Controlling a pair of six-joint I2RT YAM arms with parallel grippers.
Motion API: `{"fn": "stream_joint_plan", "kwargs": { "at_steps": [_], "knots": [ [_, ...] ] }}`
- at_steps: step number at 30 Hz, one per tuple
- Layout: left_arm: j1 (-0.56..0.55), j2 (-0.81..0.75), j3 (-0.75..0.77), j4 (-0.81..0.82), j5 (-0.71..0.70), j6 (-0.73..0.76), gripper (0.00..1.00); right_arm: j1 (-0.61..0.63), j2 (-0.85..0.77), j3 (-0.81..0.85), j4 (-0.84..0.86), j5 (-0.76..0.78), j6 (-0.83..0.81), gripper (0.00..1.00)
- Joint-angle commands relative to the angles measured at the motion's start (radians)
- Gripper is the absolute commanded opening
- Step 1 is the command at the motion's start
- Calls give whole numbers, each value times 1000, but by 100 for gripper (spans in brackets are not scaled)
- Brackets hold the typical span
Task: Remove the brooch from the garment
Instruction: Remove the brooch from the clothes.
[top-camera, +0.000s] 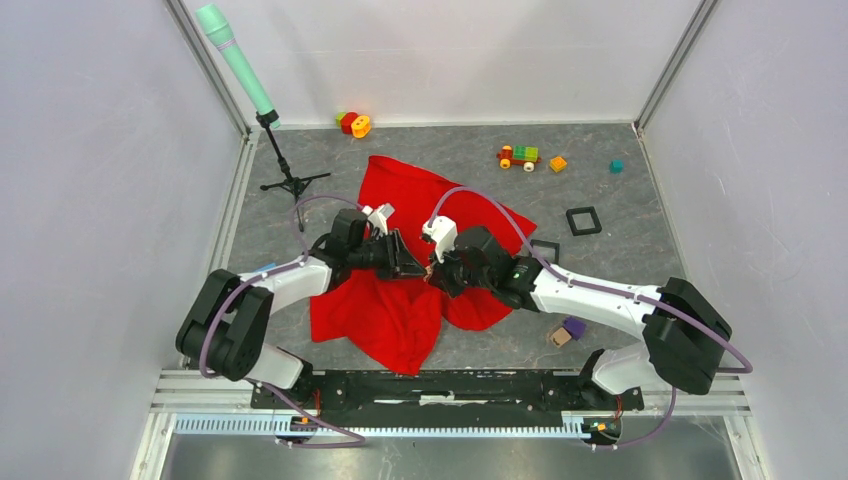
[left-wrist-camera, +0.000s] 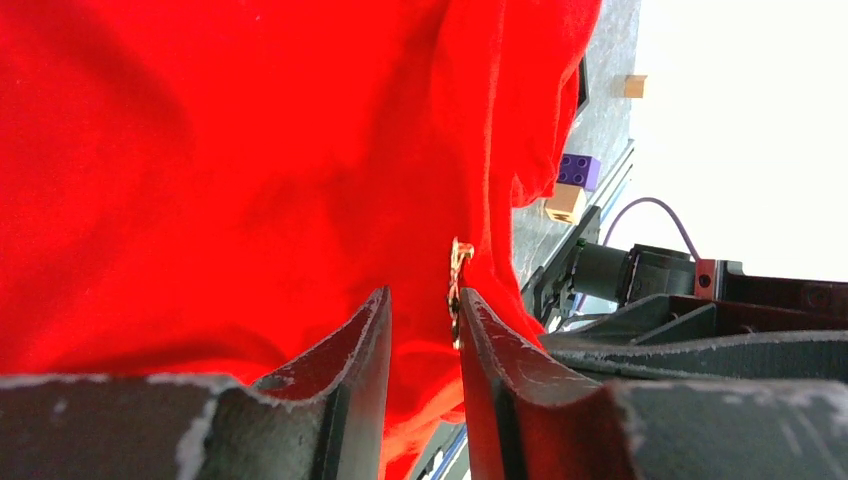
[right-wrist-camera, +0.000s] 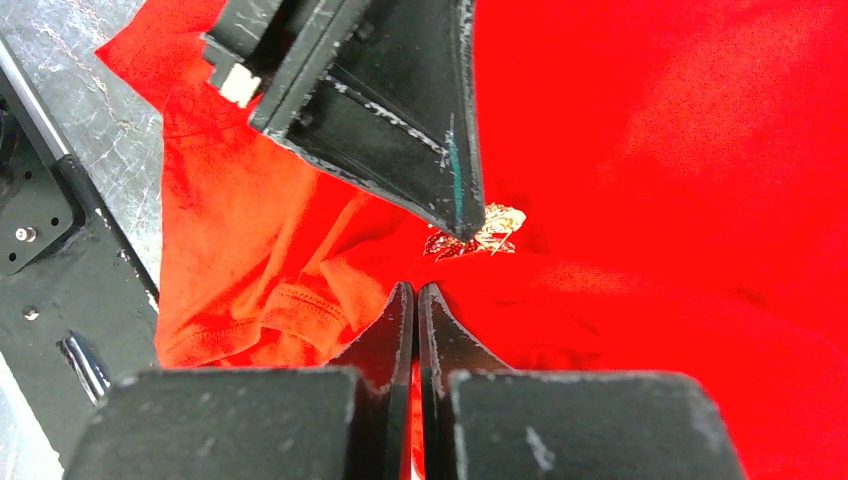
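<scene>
Two robot arms meet over the garment (top-camera: 395, 320), a red cloth lying rumpled on the grey tabletop (top-camera: 620, 260). The left gripper (left-wrist-camera: 422, 305) is narrowly parted, with red fabric showing through the gap between its fingers. Nothing is clamped there. The brooch (right-wrist-camera: 497, 219) – a tiny pale, jagged ornament – sits on the cloth right at the tip of one left finger (right-wrist-camera: 425, 150). In the left wrist view it lies against that finger's inner edge, just off the gap. The right gripper (right-wrist-camera: 415, 292) faces it from the opposite side, jaws pressed together and tips held well above the tabletop just short of the brooch. Whether a fold of cloth is pinched between them cannot be told. The garment spreads away from both grippers on every side, one corner reaching far beyond them up the tabletop. Back along the right arm, toward its base, a purple block (top-camera: 574, 326) and a tan block (top-camera: 559, 337) lie just off the cloth's edge – and a black square frame (top-camera: 583, 220) lies farther out beyond the right gripper.
</scene>
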Motion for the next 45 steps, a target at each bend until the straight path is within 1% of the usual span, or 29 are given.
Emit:
{"fn": "stream_joint_plan", "kwargs": {
  "at_steps": [1,4,11,15,18,22,26,28,30,32,33,35,38,40,41,42,45],
  "knots": [
    [-12,39,55,82,46,-38,36,7,-9,-6,48,-13,-18,0],
    [-12,55,64,94,46,-41,34,7,-4,-7,47,-16,-20,0],
    [-12,79,73,124,44,-54,21,10,5,-6,39,-15,-28,0],
    [-12,86,70,124,30,-45,16,9,11,-3,38,-16,-31,0],
    [-11,98,64,131,21,-39,3,10,19,0,35,-16,-30,0],
    [-10,50,17,197,-25,-37,2,11,9,-15,28,-17,-21,0],
    [-13,-26,-8,201,-71,17,2,11,-10,-81,28,-2,9,2],
    [-34,-69,-17,205,-82,52,2,11,-8,-123,48,-13,36,2],
    [-65,-106,-45,264,-105,62,2,9,-9,-177,126,-90,79,2],
    [-98,-142,-75,316,-143,67,2,9,-10,-237,270,-191,150,2],
    [-113,-163,-85,330,-164,69,2,10,-14,-265,317,-211,186,2],
    [-123,-202,-106,350,-198,73,2,9,-37,-291,359,-194,217,2],
    [-128,-255,-135,374,-220,76,2,4,-104,-314,362,-141,214,5],
    [-129,-270,-120,329,-218,94,2,0,-142,-315,333,-112,196,10],
    [-128,-273,-103,287,-213,109,2,-4,-158,-310,303,-90,186,16],
    [-128,-276,-92,260,-206,116,2,-7,-169,-304,278,-71,174,27],
    [-128,-298,-95,243,-185,122,2,-35,-211,-307,231,-53,155,50]
  ]
}}
